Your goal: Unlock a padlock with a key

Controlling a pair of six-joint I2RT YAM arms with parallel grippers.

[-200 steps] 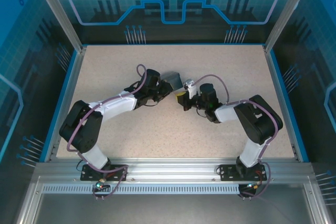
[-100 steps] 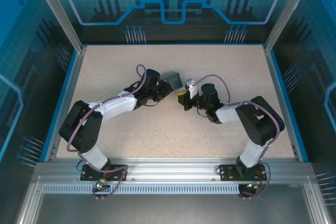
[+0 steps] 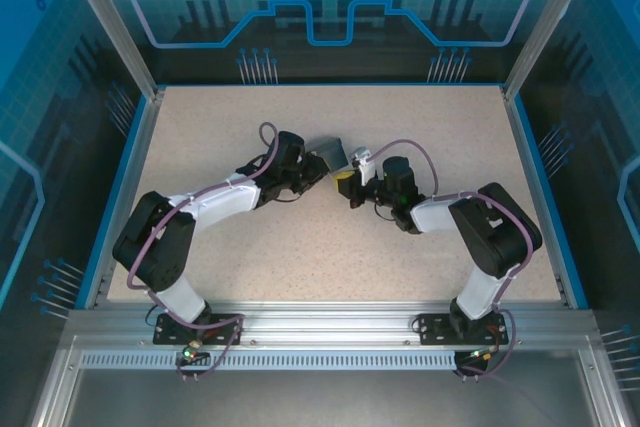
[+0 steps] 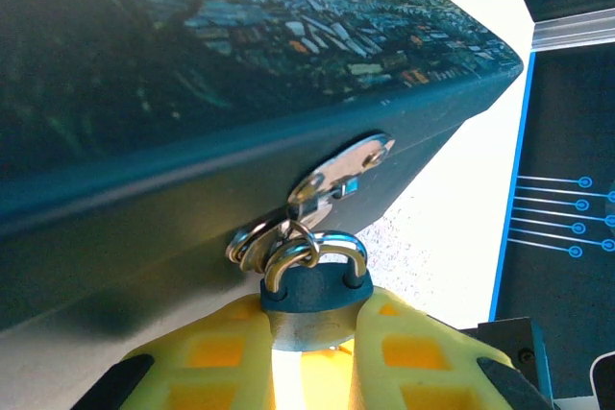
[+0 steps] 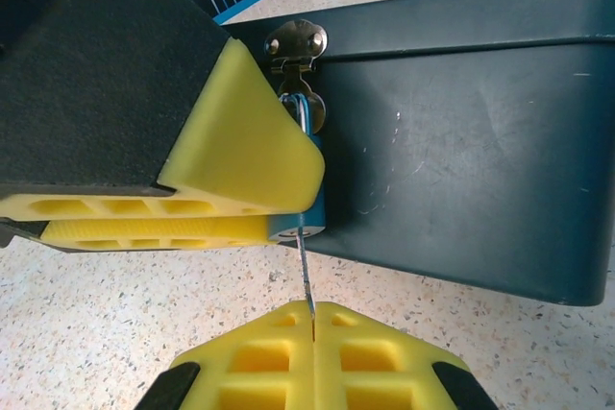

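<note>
Jutting straight from pinching right fingers point(image 5: 252, 362), the key point(image 5: 304, 271) apparently enters the padlock point(image 4: 307, 297) left fingers point(image 4: 213, 357) clamp.

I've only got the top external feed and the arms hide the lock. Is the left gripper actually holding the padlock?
Observer: Yes. In the left wrist view the left gripper is clamped on the padlock, its shackle through the hasp on the tin.
Operator: And the right side?
Observer: The right gripper is shut on the key, blade pointing at the padlock's underside.
Operator: Is it inserted?
Observer: Its tip meets the padlock's base; how deep it sits I cannot tell.
</note>
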